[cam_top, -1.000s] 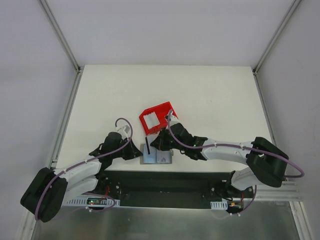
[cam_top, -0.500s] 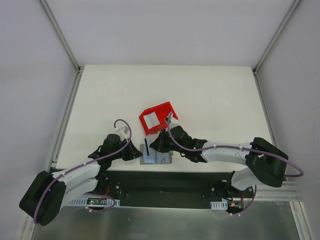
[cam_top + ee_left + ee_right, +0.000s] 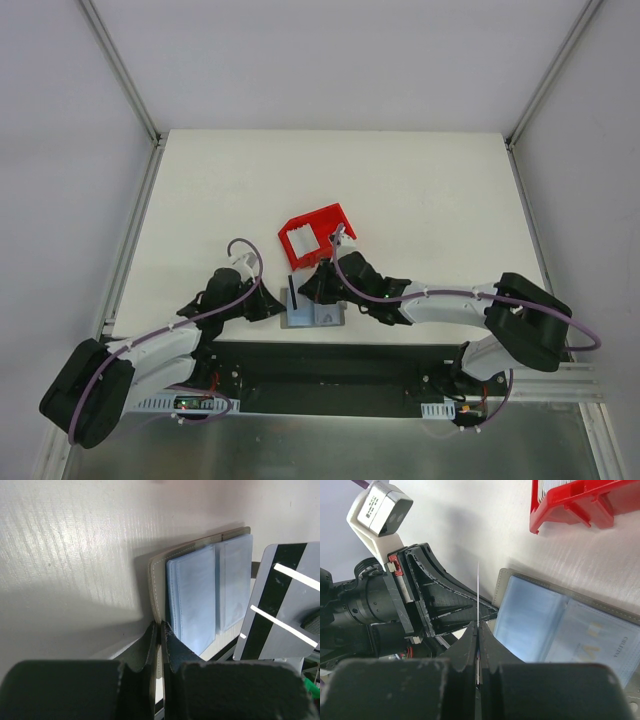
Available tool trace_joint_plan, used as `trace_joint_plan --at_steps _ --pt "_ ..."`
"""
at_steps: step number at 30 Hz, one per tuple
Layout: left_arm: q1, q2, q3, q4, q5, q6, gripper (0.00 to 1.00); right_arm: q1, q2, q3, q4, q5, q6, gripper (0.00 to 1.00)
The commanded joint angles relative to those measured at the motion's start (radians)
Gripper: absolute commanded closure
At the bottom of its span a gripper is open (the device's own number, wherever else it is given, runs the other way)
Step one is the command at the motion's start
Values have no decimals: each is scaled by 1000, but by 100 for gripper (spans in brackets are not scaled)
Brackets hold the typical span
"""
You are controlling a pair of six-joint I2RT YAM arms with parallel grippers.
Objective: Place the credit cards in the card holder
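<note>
Two robot arms met over a matte white, faintly textured worktop (image 3: 400, 190). There was one card holder (image 3: 555, 625), a flat grey folding wallet lying open. Its cover was stitched, and inside were two glossy pale-blue sleeve panels side by side. The left pincer (image 3: 160, 627) was clenched on the edge of the wallet's grey cover, its two dark fingers pinching the flap, so the holder lay directly ahead of its tips. The right pincer (image 3: 477, 627) was clamped on one credit card (image 3: 280, 610), a thin, stiff grey rectangle with black bands and white stripes. It was held at a tilt, just above the holder's left panel and close to the left pincer's tips. Beyond the right pincer, past the far edge of the holder, stood one red plastic bin (image 3: 570, 502) with ribbed, moulded walls. Pale edges of more cards (image 3: 560, 485) showed inside it, too tightly stacked to count.
</note>
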Motion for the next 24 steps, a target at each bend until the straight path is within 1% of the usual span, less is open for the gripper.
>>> trace_joint_plan --at_steps 1,8,17,21,24 --pt "-9 48 -28 -15 -50 0 100 6 0 3 65 19 -12 100" --pt "-19 117 -28 37 -51 -7 100 -2 -12 -10 68 30 -20 100" --pt "-19 129 -43 48 -62 -9 100 -28 -38 -76 131 28 -2 100" --pt "-19 132 -48 48 -66 -16 100 -43 -40 -116 182 10 29 100" --pt "-19 129 -51 51 -68 -18 100 -51 -33 -154 203 34 58 100"
